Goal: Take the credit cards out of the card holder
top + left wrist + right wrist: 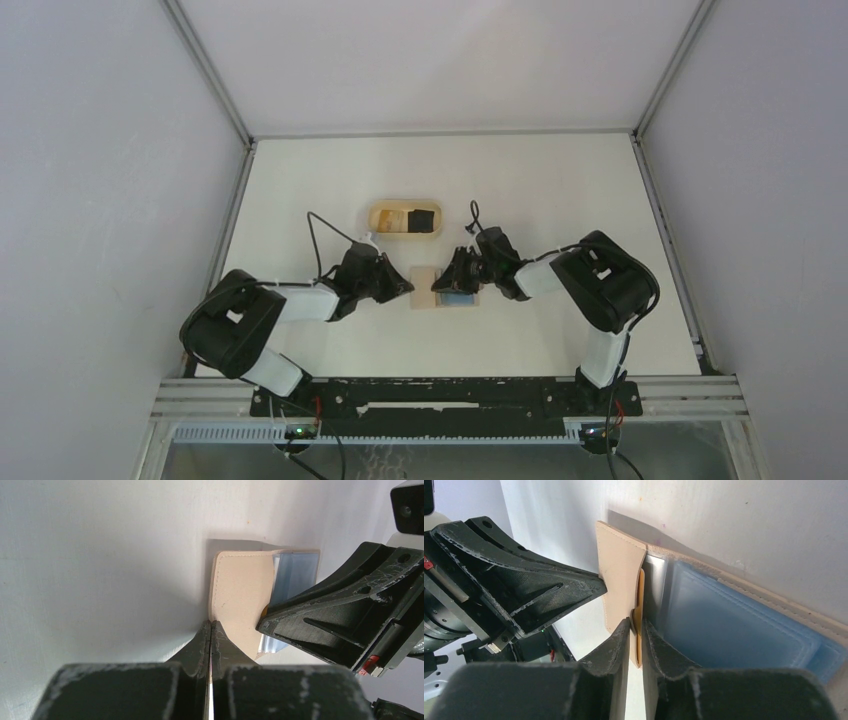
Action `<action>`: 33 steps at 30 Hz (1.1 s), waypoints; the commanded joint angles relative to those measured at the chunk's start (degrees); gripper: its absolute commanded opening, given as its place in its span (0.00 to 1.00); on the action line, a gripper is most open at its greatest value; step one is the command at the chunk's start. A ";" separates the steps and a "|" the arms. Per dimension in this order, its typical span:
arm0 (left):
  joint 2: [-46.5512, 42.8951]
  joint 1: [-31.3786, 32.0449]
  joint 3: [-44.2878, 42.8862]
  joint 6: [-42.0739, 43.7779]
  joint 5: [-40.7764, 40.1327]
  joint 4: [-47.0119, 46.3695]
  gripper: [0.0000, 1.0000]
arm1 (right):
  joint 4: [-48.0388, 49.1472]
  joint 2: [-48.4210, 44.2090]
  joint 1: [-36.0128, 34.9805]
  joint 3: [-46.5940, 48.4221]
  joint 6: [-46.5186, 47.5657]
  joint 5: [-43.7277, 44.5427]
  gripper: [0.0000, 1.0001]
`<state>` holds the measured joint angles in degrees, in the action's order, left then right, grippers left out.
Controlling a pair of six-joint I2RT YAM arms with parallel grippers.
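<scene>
Midway between my 2 arms on the counter, the card holder lies open, long axis running left to right. 1 orange card pokes from its pocket straight between my right hand fingers, which are narrow around it; clamped or not, I cannot tell. My left hand is closed, tips on the tan flap

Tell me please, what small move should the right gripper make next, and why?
Probably close the right gripper firmly on the orange card. Its fingers straddle that card's edge, which sticks out of the card holder, while the shut left gripper meets the tan flap.
</scene>
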<state>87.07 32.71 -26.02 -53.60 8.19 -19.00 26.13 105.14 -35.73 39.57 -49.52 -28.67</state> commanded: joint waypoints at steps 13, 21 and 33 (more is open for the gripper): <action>4.30 0.43 1.29 1.92 -2.74 11.30 0.00 | 5.97 -0.49 1.28 -2.35 -0.40 -1.81 0.11; 5.11 0.60 0.47 2.19 -2.47 11.99 0.00 | 6.98 -1.17 3.14 -3.27 0.02 -2.10 0.00; 5.91 0.66 -0.48 2.28 -2.38 12.58 0.00 | 9.72 0.12 3.81 -3.27 -1.30 -3.04 0.22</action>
<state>89.38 33.04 -28.25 -53.65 9.30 -18.76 31.55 105.25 -32.38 36.67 -49.93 -31.00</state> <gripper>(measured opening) 0.004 0.201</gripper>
